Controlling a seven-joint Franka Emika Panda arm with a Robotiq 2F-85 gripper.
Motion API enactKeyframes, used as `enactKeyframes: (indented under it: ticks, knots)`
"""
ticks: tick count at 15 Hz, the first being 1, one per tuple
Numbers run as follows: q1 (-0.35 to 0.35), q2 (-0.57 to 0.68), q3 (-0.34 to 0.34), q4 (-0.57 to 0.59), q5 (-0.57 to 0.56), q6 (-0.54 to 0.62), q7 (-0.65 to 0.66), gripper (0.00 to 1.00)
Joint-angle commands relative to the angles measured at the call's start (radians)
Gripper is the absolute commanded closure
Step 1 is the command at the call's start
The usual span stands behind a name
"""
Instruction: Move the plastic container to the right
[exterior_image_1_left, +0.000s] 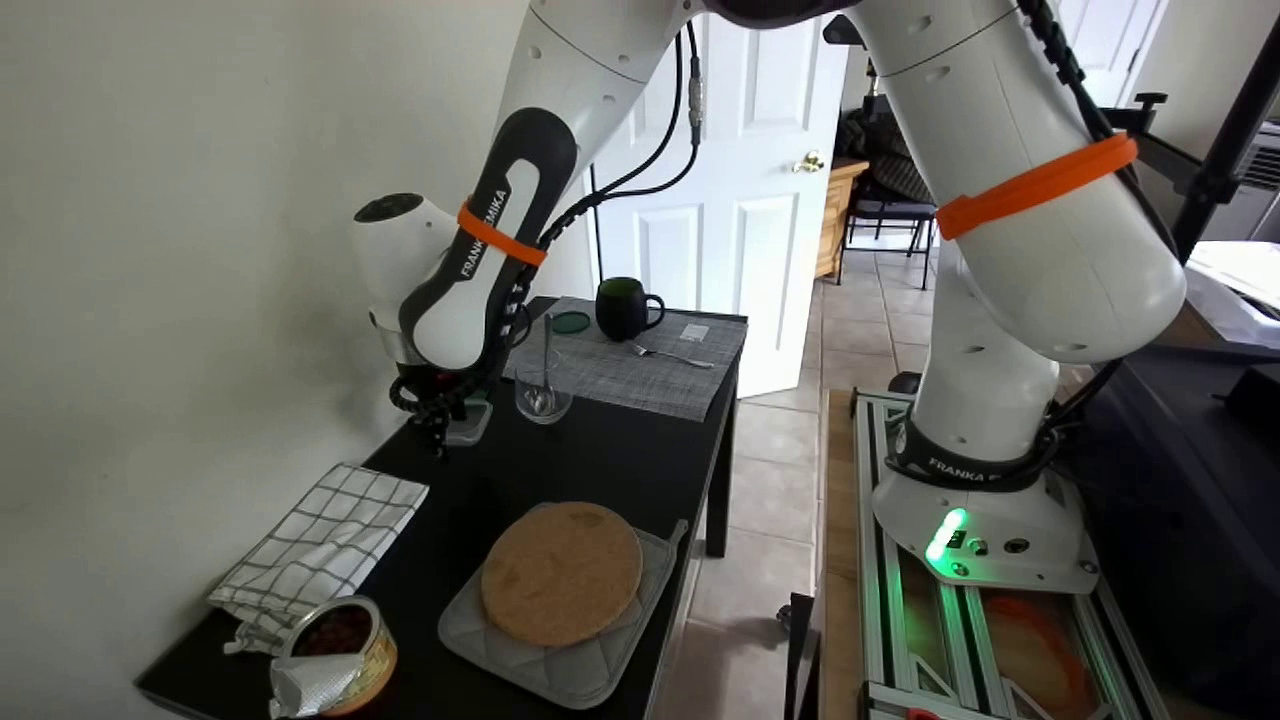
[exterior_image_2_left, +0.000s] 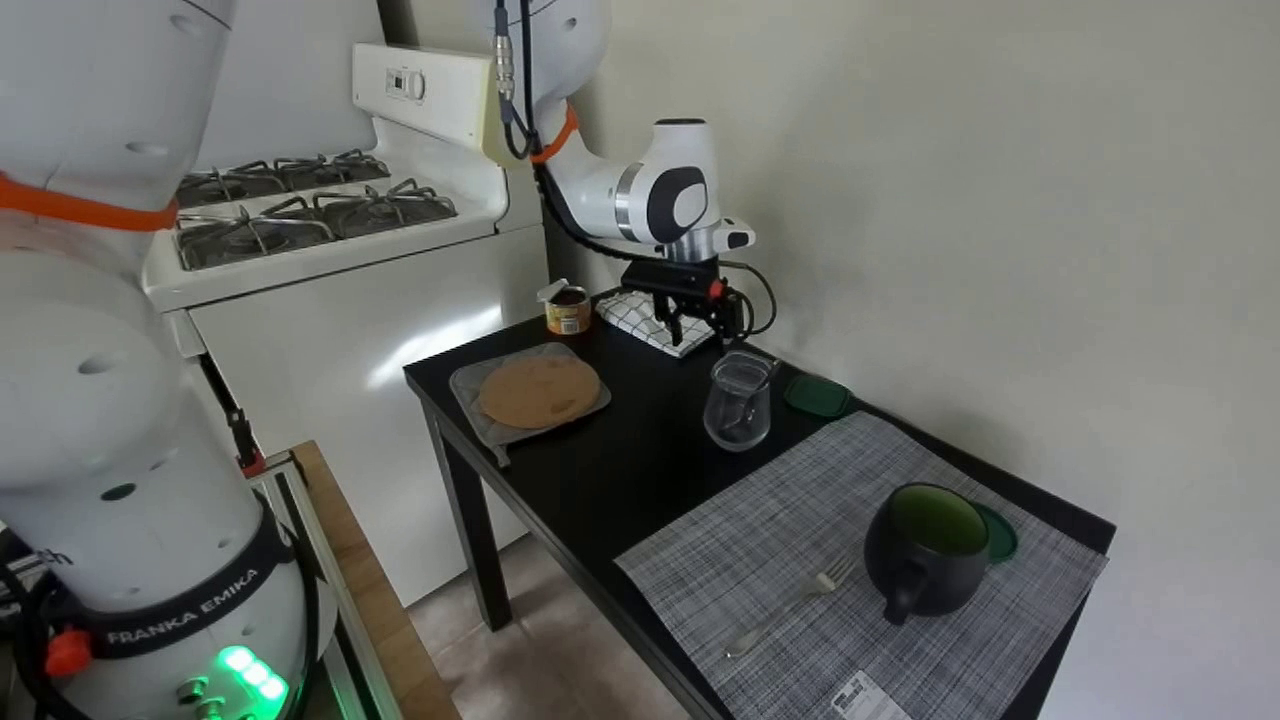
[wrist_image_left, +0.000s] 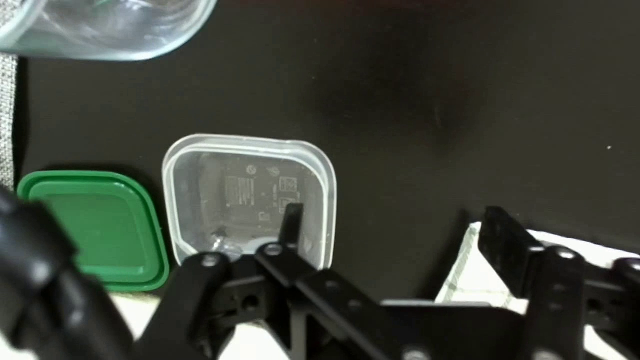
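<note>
Since the tub (wrist_image_left: 245, 185), on the table (wrist_image_left: 400, 135) beside a green lid (wrist_image_left: 95, 230), is probably to be pinched by one side, we hold our gripper (wrist_image_left: 395, 217) spread, one finger (wrist_image_left: 291, 224) overlapping it in the wrist view.

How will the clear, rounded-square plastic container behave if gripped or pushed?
The container is probably light and slightly flexible: its see-through walls look thin. Its broad, flat-looking base should favour sliding over tipping on the smooth black table. Its shiny plastic might slip under a light grip.
</note>
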Motion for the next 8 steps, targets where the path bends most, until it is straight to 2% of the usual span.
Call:
enactKeyframes:
  ticks: [1, 2, 5, 6, 8]
  knots:
    - [0.034, 0.059, -0.032, 0.03, -0.031, 0.037, 0.066, 0.41]
    - [0.037, 0.068, -0.035, 0.035, -0.03, 0.042, 0.068, 0.49]
    - [0.049, 0.09, -0.054, 0.056, -0.035, 0.051, 0.081, 0.56]
    - [0.051, 0.087, -0.059, 0.058, -0.033, 0.053, 0.085, 0.47]
    - [0.051, 0.071, -0.062, 0.059, -0.028, 0.056, 0.088, 0.39]
